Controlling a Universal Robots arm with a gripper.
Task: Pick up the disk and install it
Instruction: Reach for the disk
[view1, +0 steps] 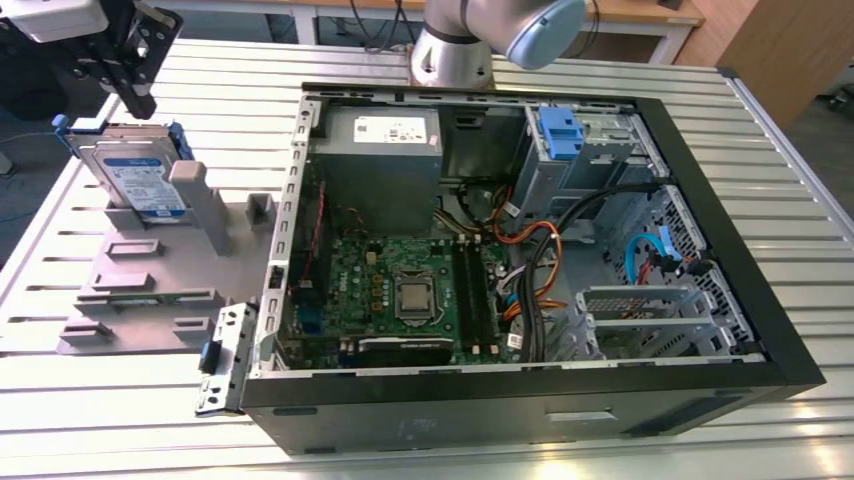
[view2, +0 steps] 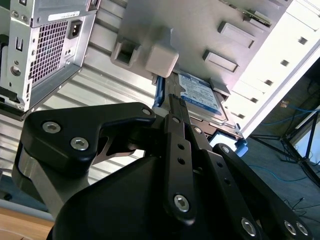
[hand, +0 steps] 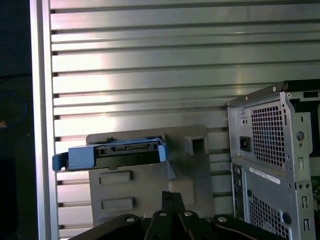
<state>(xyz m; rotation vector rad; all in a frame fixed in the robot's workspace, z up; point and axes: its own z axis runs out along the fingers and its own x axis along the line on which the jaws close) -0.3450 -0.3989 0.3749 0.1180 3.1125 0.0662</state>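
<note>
One pincer (view1: 134, 90), nearest of all, clenched on nothing: tips pressed together in the first wrist view, no object between them. Poised outside the computer case (view1: 507, 420), off its side on the exterior view's left, pointing downward.

Just below those tips, close yet apart: the disk (view1: 138, 180), standing on edge in a grey holder (view1: 147, 300), beside the case and outside it. Silver body, white-and-blue label, blue frame around it. Thin top edge uppermost, turned toward the pincer. Long line of that edge running toward the case wall and away from it; in the first wrist view, the disk (hand: 117, 152) edge-on as a narrow blue-ended bar. Broad faces upright, with a slight lean. Single arm, so no choice of side.

Under the holder, a slatted metal worktop (view1: 107, 420), carrying the case as well.

Farther off, inside the case, lying open: green circuit board (view1: 400, 290) near the middle, grey power supply (view1: 380, 150) toward the far wall, and a blue bracket (view1: 561, 135) on the metal bay at the far corner. Beyond the case's far wall, the arm's base (view1: 454, 55).

By the look of things, pick-up stage: disk not yet gripped, not yet lifted, nowhere near seated inside the case.
</note>
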